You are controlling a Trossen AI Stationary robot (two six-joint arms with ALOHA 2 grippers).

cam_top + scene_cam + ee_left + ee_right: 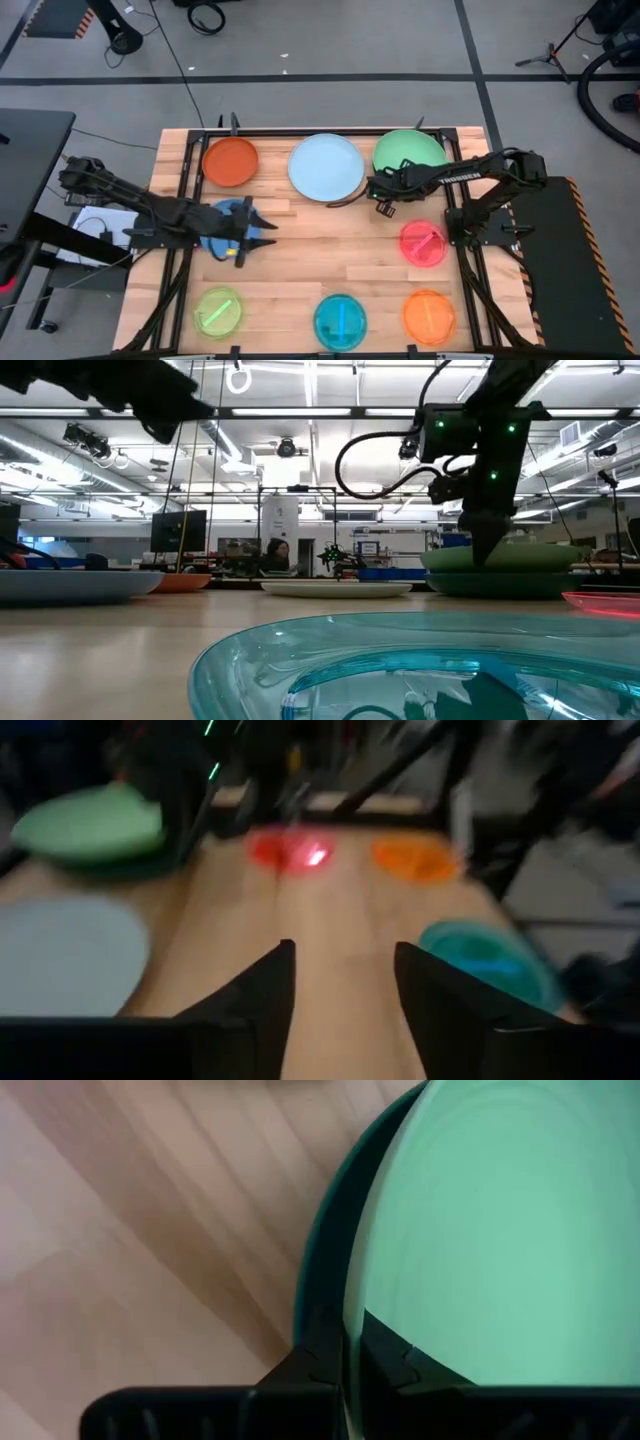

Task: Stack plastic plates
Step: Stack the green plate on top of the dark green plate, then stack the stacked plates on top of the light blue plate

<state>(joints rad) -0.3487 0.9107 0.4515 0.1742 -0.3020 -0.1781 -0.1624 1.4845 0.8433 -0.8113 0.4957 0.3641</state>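
The large light green plate (410,150) lies on the dark green plate (325,1260) at the table's far right. My right gripper (382,192) is shut on the light green plate's rim on the side toward the light blue plate. The large light blue plate (326,166) and the orange-red plate (231,161) lie along the far edge. My left gripper (262,234) hangs open above the wood, just right of the blue plate (215,232), touching nothing. The pink-red plate (423,243) lies at mid right. The lime (218,311), cyan (340,320) and orange (429,316) plates line the near edge. My right gripper pinches the light green plate's rim (362,1295) between its two fingers, one fingertip (390,1352) on the plate's upper face and the other outside the rim, over the dark green plate. The fingers come from above, pointing down (488,540). The plate rests on the dark green plate.
Bare wood lies in the middle of the table (330,245), between the far and near rows of plates. A black frame (190,140) stands along the table's far and side edges. The cyan plate (420,670) fills the low view's foreground.
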